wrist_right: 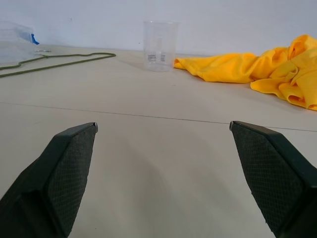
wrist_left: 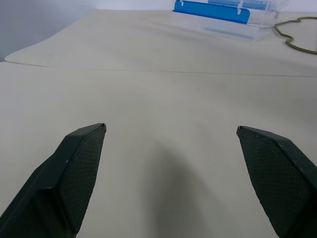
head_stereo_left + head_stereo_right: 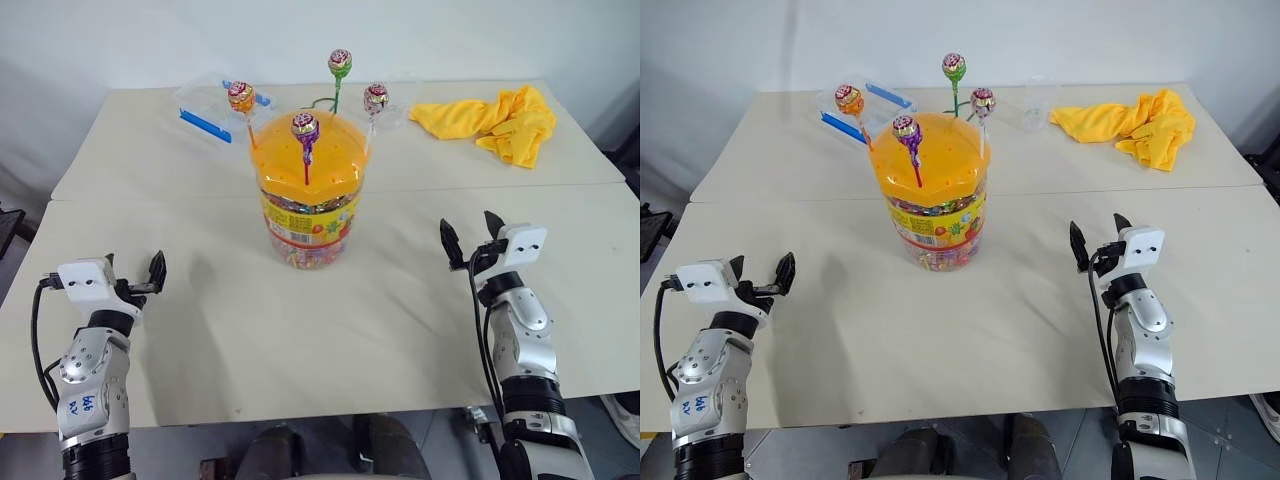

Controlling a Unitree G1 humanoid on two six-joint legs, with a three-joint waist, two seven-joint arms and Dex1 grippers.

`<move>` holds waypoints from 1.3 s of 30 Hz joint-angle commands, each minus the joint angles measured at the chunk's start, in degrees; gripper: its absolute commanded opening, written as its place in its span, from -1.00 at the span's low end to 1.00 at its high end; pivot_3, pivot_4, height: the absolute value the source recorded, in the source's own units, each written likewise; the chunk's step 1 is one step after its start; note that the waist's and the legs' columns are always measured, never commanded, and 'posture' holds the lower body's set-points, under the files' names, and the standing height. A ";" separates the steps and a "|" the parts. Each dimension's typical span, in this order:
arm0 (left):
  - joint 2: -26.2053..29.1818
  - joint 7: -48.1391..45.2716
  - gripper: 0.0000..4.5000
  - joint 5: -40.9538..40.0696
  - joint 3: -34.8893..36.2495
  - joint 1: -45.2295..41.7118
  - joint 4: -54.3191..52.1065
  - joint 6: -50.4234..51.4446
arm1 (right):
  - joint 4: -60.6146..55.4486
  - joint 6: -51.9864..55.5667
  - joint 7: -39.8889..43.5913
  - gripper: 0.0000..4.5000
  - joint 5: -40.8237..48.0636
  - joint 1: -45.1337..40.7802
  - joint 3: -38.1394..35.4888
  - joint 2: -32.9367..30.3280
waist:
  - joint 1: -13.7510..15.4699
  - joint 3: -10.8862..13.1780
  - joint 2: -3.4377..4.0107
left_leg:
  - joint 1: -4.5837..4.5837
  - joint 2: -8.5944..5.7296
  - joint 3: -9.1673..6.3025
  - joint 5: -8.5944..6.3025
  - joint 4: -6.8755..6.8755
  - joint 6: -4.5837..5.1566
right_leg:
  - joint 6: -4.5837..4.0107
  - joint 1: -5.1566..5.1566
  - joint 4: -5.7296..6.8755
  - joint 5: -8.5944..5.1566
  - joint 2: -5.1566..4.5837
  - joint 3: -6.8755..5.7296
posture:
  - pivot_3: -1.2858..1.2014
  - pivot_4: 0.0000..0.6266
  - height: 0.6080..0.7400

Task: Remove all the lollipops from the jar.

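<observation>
The left gripper point(image 3: 140, 278) hovers low over the near left part of the table point(image 3: 400, 330) with its two black fingers spread wide and nothing between them. The right gripper point(image 3: 470, 238) hangs over the near right part, tilted slightly up, its fingers likewise parted and empty. Both are well apart from the jar point(image 3: 308, 190), which stands upright between them and farther back, near the table's middle.

Judging by this, nothing of the task is done yet. All four lollipops are stuck by their sticks into the holes of the jar's domed orange lid point(image 3: 340, 150): the purple lollipop point(image 3: 305, 126) at the front on a red stick, the orange lollipop point(image 3: 241, 97) leaning out to the left, the green-pink lollipop point(image 3: 340, 63) rising highest at the back, and the pink lollipop point(image 3: 376, 97) at the back right. None lies on the table.

Behind the jar sit a flat clear box with blue clips point(image 3: 210, 108), a small clear measuring cup point(image 3: 1037, 105) and a crumpled yellow cloth point(image 3: 495, 120).
</observation>
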 commanded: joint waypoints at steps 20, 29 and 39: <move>28.54 -45.29 1.00 -35.21 14.27 0.97 0.11 17.39 | -37.96 24.30 29.11 0.99 38.32 8.70 -12.34 -20.08 | 0.15 0.06 0.11 | -0.02 0.11 -0.14 -0.05 0.02 -0.04 | -0.04 0.06 -0.12 -0.02 -0.10 -0.01 | 0.03 -0.52 1.00; 16.41 -40.20 1.00 -29.24 -4.18 -21.88 0.39 15.21 | -43.83 23.14 28.64 0.99 36.07 11.61 -10.55 -18.26 | 2.53 0.07 -0.02 | -0.08 -0.16 -0.22 0.00 0.28 0.05 | 0.05 0.12 0.05 0.05 -0.04 -0.09 | 0.03 -0.52 1.00; 5.88 -39.29 0.83 -23.73 -13.46 -44.36 14.95 15.21 | -44.33 22.40 27.36 1.00 34.27 10.38 -8.16 -15.52 | 1.05 0.04 -0.12 | -0.11 -0.24 0.12 0.02 0.28 0.20 | 0.23 0.02 -0.03 0.16 0.15 -0.35 | 0.03 -0.52 1.00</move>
